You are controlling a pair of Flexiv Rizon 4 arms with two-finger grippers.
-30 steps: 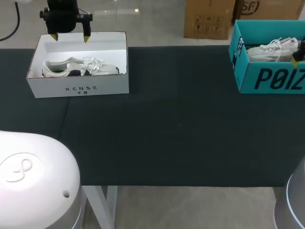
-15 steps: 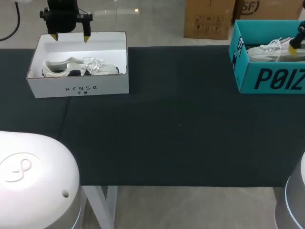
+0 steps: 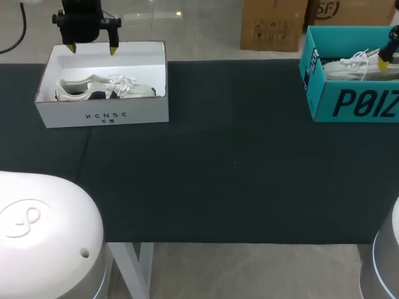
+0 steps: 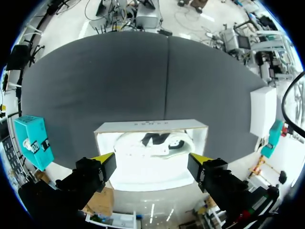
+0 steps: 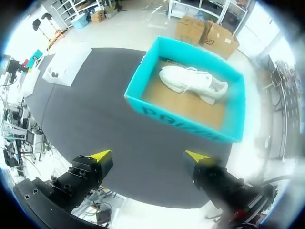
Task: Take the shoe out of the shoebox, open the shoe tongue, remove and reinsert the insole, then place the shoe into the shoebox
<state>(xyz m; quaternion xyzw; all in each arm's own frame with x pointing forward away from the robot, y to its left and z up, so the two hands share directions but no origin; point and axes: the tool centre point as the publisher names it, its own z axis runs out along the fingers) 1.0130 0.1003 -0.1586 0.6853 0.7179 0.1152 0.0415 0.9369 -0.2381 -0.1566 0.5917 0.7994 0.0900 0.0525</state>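
I log: white shoebox [image 3: 103, 116] at 10 o'clock, dark-trimmed shoe [image 3: 103, 87] inside, left gripper [image 3: 92, 48] above its far wall, fingers apart. Teal shoebox [image 3: 355, 103] at 2 o'clock, white sneaker [image 5: 193, 82] inside, right gripper [image 5: 147, 155] over the table in front of the box, fingers apart.

white shoebox [image 3: 103, 115] sitting open at the table's [image 3: 237, 162] far left | white-and-navy shoe [image 3: 106, 87] lying on its side inside | teal shoebox [image 3: 355, 103] sitting open far right | white laced shoe [image 3: 349, 65] lying inside
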